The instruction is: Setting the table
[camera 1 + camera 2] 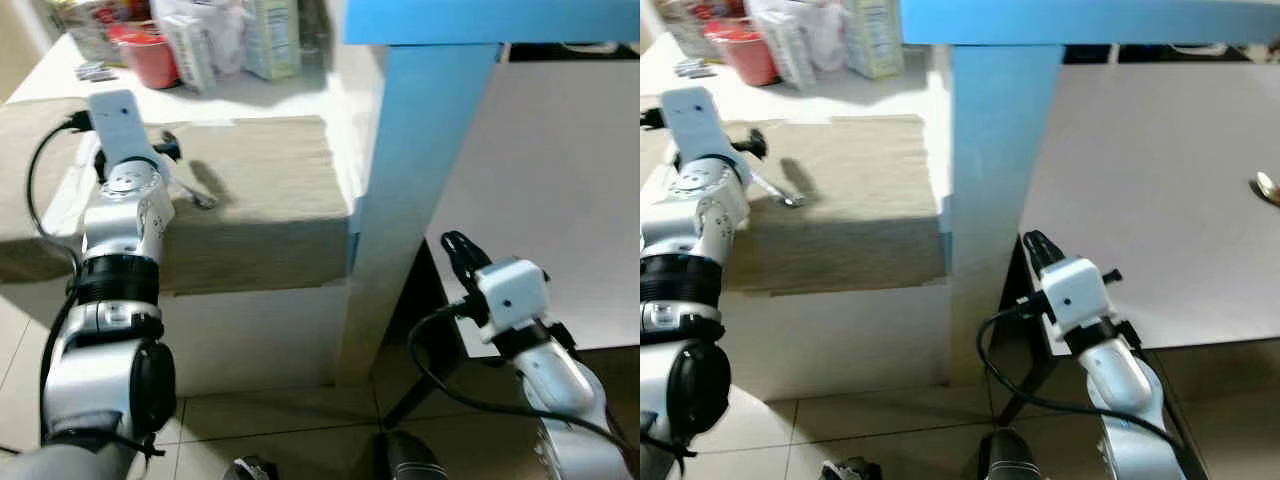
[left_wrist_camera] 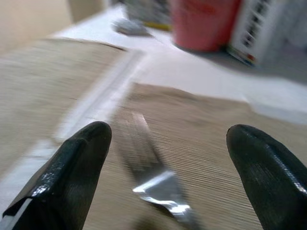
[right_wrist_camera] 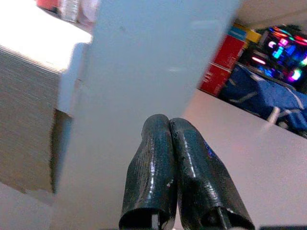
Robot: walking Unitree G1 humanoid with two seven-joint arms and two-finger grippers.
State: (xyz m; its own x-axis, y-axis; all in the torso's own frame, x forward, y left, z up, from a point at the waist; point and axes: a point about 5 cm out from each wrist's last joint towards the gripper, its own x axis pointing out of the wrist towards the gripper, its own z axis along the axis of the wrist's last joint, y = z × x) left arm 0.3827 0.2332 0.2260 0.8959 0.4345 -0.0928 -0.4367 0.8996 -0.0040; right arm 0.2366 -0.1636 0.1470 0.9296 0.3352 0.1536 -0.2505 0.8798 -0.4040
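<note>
Left tool [image 2: 165,158] astride fork [image 2: 153,184]

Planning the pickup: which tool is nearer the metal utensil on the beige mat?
Left. The left tool hangs open just above the metal utensil on the beige mat; the right tool sits shut, low beside the grey table, past the blue post.

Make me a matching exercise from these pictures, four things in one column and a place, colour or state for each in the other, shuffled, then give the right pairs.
Things:
1. left gripper
2. right gripper
3. cup
4. piece of cutlery

Descriptions:
A. red, at the back of the counter
B. fingers pressed together
C. lying on the beige mat
D. fingers spread wide apart

Pairs: 1-D, 2-B, 3-A, 4-C
</note>
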